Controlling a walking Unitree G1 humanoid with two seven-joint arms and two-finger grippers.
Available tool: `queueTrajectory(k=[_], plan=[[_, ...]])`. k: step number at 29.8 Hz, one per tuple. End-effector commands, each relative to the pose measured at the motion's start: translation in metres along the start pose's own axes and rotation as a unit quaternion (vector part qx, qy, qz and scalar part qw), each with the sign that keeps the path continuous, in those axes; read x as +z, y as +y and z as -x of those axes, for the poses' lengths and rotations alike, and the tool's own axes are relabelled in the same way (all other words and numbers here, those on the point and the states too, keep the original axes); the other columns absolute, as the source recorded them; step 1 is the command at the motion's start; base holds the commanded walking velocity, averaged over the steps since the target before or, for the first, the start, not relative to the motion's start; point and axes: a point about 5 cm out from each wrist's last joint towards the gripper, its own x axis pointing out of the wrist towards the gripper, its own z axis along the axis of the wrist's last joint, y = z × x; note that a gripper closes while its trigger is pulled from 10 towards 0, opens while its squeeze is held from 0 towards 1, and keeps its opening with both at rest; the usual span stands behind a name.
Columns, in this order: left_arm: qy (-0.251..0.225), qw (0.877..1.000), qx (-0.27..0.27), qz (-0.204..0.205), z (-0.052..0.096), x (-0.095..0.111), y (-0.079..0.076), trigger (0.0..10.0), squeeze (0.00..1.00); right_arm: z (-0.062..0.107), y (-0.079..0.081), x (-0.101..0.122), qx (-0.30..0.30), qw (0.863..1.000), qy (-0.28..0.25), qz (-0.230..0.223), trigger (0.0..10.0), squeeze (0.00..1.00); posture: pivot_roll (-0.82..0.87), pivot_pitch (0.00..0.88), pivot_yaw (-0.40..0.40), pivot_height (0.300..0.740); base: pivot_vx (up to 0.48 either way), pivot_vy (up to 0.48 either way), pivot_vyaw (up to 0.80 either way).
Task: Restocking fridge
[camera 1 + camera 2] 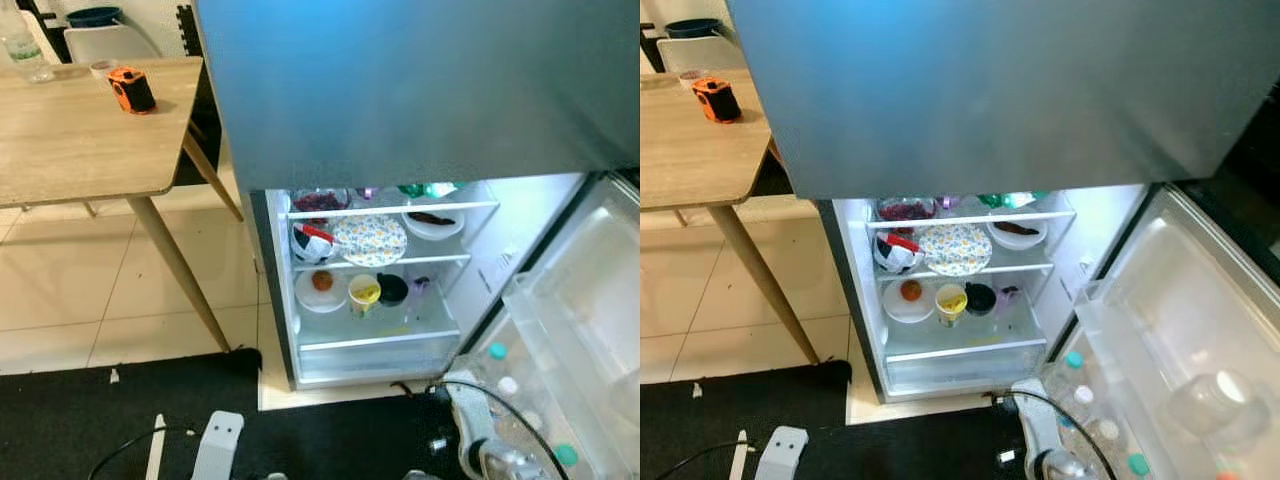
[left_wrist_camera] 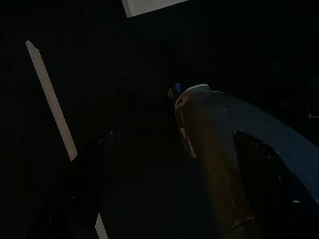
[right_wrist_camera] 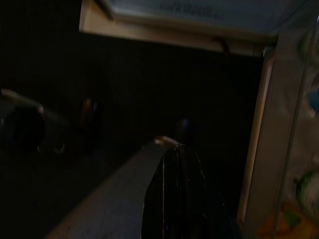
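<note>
Two shelves and a bottom level face you inside the open fridge (image 1: 375, 290), lit from within, its door (image 1: 580, 330) swung out to your right. On the upper shelf (image 1: 390, 211) a dish of dark red food (image 1: 320, 200) sits at the left end and a white bowl (image 1: 433, 221) at the right end. On the middle shelf (image 1: 380, 262) a black-and-white bowl (image 1: 312, 243) stands at the left, touching a round floral-patterned plate (image 1: 370, 240) at the centre. Below, a white plate with an orange fruit (image 1: 321, 289) lies at the left, a yellow cup (image 1: 364, 293) just beside it, and a dark bowl (image 1: 393, 289) next to that. Bottles with teal and white caps (image 1: 497, 352) stand in the door's lower rack.

To your left, a wooden table (image 1: 80, 130) carries an orange-and-black object (image 1: 131, 89) near its far edge and a clear bottle (image 1: 24, 53) at its far left corner. A black mat (image 1: 130, 420) covers the floor before the fridge.

Your left gripper (image 2: 144, 164) hangs over the dark mat; its fingers stand apart with nothing between them. Your right gripper (image 3: 174, 194) hangs low beside the fridge door; you cannot tell from the dark wrist view how its fingers are set.
</note>
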Motion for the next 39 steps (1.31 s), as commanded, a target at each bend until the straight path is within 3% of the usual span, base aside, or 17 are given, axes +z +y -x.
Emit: queueTrajectory(k=[1, 12, 25, 35, 39], plan=[[0.020, 1.000, -0.006, 0.003, 0.000, -0.009, -0.006, 10.0, 0.00, 0.000, 0.003, -0.004, 0.000, 1.000, 0.004, -0.003, 10.0, 0.00, 0.00, 0.024, -0.024, 0.740, -0.270, 0.000, 0.00], [0.022, 1.000, -0.005, 0.005, 0.001, -0.011, -0.006, 10.0, 0.00, -0.002, 0.008, -0.003, 0.007, 1.000, 0.004, 0.003, 10.0, 0.00, 0.00, 0.025, -0.026, 0.740, -0.271, 0.000, 0.00], [0.025, 1.000, -0.006, 0.005, 0.001, -0.013, -0.007, 10.0, 0.00, 0.003, -0.001, -0.013, -0.009, 1.000, 0.018, 0.002, 10.0, 0.00, -0.01, 0.021, -0.030, 0.740, -0.277, 0.000, 0.00], [0.024, 1.000, -0.007, 0.006, 0.001, -0.012, -0.007, 10.0, 0.00, 0.006, -0.009, -0.019, -0.027, 0.999, 0.025, -0.024, 10.0, 0.00, -0.01, 0.019, -0.031, 0.740, -0.286, 0.000, 0.00], [0.025, 1.000, -0.008, 0.007, 0.001, -0.013, -0.008, 10.0, 0.00, 0.007, -0.010, -0.023, -0.028, 0.999, 0.033, -0.031, 10.0, 0.00, -0.01, 0.024, -0.030, 0.740, -0.288, 0.000, -0.68]])
